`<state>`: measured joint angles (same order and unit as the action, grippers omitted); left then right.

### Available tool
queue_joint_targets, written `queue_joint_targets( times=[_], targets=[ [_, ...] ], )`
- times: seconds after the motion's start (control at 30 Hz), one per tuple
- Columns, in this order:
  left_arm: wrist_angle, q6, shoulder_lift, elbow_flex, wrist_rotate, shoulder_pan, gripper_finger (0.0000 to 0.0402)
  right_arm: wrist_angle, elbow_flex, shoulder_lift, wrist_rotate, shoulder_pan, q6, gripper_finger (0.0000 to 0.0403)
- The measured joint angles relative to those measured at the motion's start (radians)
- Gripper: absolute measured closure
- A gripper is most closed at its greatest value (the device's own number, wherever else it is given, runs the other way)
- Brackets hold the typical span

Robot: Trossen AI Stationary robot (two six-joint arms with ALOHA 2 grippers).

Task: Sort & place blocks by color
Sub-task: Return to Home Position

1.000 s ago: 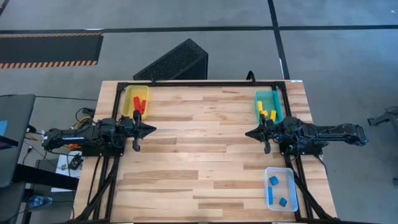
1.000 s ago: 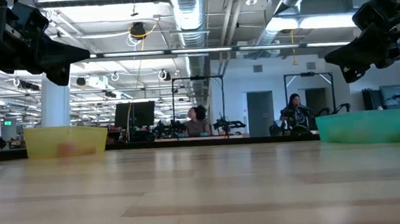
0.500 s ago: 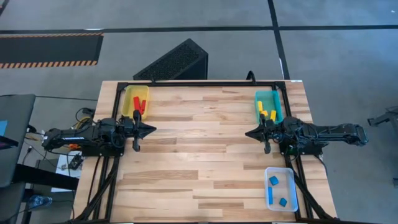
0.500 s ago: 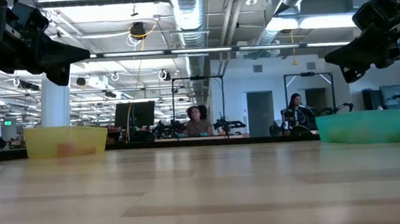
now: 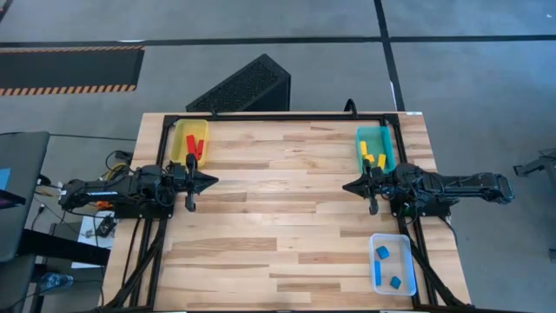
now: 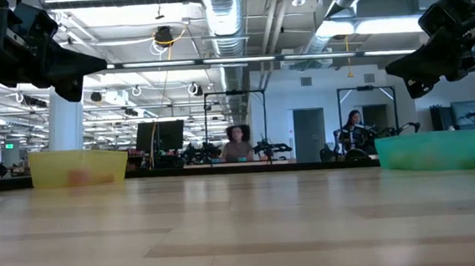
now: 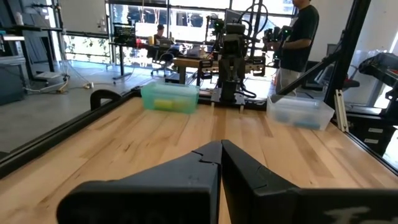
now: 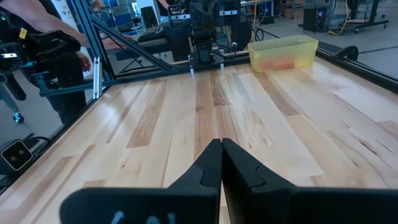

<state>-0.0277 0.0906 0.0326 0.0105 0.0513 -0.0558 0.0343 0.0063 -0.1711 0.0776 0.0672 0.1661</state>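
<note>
Red blocks [image 5: 196,147] lie in the yellow tray [image 5: 184,132] at the table's far left. Yellow blocks [image 5: 373,158] lie in the teal tray [image 5: 375,136] at the far right. Blue blocks [image 5: 383,253] lie in the clear tray [image 5: 398,241] at the near right. My left gripper [image 5: 214,181] is shut and empty above the table's left side, just near of the yellow tray. My right gripper [image 5: 346,186] is shut and empty above the right side, just near of the teal tray. Both point toward the table's middle.
A black metal frame [image 5: 278,116] borders the table. A dark ridged box [image 5: 245,85] lies on the floor beyond the far edge. Bare wood [image 5: 278,217] stretches between the two arms. People stand and sit in the room beyond the table [image 6: 236,143].
</note>
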Motion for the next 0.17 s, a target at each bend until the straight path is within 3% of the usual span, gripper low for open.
queue_joint_targets(
  times=[0.17],
  targets=[
    [0.000,0.000,0.000,0.000,0.000,0.000,0.0401,0.000,0.000,0.000,0.000,0.000,0.000,0.0376]
  ],
)
